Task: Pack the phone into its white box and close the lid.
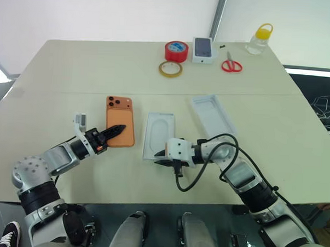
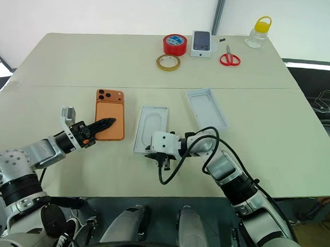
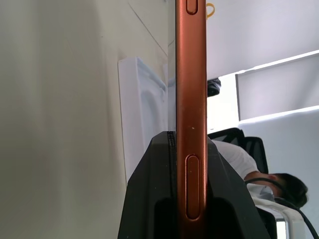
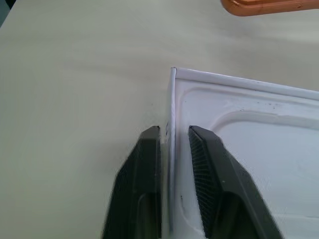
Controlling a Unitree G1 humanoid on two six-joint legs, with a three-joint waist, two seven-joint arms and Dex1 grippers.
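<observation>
Clamped on the phone's point(image 1: 120, 113) near edge with the left gripper point(image 1: 120, 128) (phone on the table point(image 1: 74, 70), just beside the recessed white tray point(image 1: 160, 129)); closing on that tray's corner wall with the right gripper point(image 4: 174, 135).

Even, bright, diffuse light falls on the pale beige surface point(image 1: 156, 68); shadows beneath the objects are soft and short. The white wall beyond the far edge is nearly washed out. The head views bow at the edges. In the left wrist view, bright window panels glare and the near black fingers point(image 3: 149, 199) are blurred.
</observation>
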